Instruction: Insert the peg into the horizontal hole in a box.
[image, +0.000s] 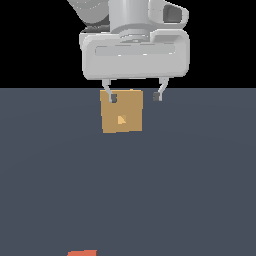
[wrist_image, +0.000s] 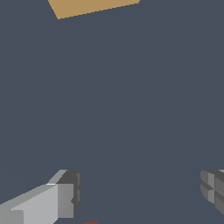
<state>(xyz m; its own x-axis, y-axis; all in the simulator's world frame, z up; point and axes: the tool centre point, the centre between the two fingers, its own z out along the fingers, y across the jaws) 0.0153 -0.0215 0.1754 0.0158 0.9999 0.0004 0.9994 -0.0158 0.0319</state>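
Though mostly cropped — peg (image: 82, 253), axis unreadable.

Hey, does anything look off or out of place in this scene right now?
Nothing looks damaged. The box sits slightly rotated, with the hole facing the exterior camera. The peg lies far from it, only its orange-red end showing at the frame's bottom edge. The gripper is open and empty.

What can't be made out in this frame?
- The peg: both views cut it at the frame edge, leaving an orange-red sliver; its length and pale part are unseen.
- The box: the wrist view crops it to one tan strip, so no hole; a finger overlaps it in the exterior view.
- The hole: too small to judge depth.
- The hand is open and empty.
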